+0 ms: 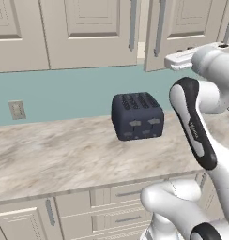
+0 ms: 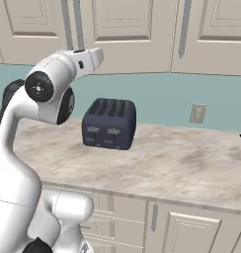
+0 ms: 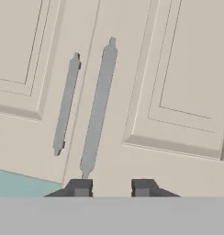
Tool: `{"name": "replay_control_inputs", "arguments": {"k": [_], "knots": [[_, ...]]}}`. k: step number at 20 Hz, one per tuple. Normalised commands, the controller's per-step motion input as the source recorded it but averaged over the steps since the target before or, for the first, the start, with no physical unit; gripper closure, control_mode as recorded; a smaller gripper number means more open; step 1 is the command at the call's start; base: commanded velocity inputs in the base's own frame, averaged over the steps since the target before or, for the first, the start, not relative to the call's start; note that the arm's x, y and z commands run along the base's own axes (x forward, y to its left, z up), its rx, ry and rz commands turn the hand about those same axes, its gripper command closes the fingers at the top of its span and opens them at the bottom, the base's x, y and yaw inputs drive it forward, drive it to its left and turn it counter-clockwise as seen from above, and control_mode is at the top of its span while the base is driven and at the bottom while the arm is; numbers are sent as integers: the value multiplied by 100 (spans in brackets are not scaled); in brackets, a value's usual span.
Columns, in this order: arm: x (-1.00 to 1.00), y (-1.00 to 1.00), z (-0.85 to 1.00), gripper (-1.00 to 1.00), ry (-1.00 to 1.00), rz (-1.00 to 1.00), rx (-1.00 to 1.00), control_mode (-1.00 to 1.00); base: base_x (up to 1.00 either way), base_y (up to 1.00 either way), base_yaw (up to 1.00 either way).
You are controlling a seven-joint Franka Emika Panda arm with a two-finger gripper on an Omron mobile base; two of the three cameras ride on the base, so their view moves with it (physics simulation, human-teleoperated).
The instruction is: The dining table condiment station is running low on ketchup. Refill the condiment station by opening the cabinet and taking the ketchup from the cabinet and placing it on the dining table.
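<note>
While the arm reaches up toward the wall cupboards, the scene reads as follows, from largest item to smallest.

Cabinet: the cabinet is a row of cream raised-panel doors along the far wall, above a pale teal backsplash. In the left base view the door on the right stands slightly ajar, with a thin gap beside it. What lies inside cannot be seen.

Surface: a long beige marble-look surface runs from left to right beneath the cabinet, with cream drawers along its near front.

Arm: the white arm with dark joints rises from the near side and bends up toward the doors.

Toaster: a dark navy four-slot toaster sits on the surface near the far wall, roughly in the middle.

Handles: two long vertical grey bar handles show in the hand view, one on each side of the seam between two doors. The right one is longer in the picture and lies just above the left fingertip.

Wall outlet: a small beige outlet plate is set in the backsplash, left of the toaster in the left base view.

End effector: the end effector faces the door close up, its two dark fingertips spread apart with nothing between them.
</note>
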Motion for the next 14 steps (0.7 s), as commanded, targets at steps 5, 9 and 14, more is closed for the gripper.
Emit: {"name": "replay_control_inputs", "arguments": {"k": [5, 9, 14], "knots": [[-25, 100, 12, -100, 0, -7, -39, -100, 0, 0, 0], [4, 97, 0, -100, 4, -14, -41, -100, 0, 0, 0], [29, 35, 0, -100, 17, -13, -28, -100, 0, 0, 0]]}}
